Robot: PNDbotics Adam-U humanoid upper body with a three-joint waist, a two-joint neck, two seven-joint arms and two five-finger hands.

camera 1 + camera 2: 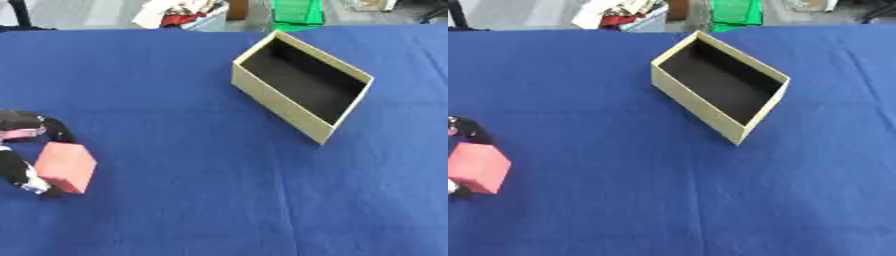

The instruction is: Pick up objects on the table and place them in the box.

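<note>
A pink block (66, 167) sits at the left edge of the blue table, held between the fingers and thumb of my left hand (24, 131), which curls round it from the left. Black fingers show above the block and a thumb tip (33, 186) below it. The open cream box (302, 86) with a dark inside stands at the upper middle, turned at an angle, nothing visible in it. My right hand shows in no view.
The blue cloth (201, 200) covers the whole table. Beyond the far edge lie a green crate (297, 11) and some white and red clutter (179, 12).
</note>
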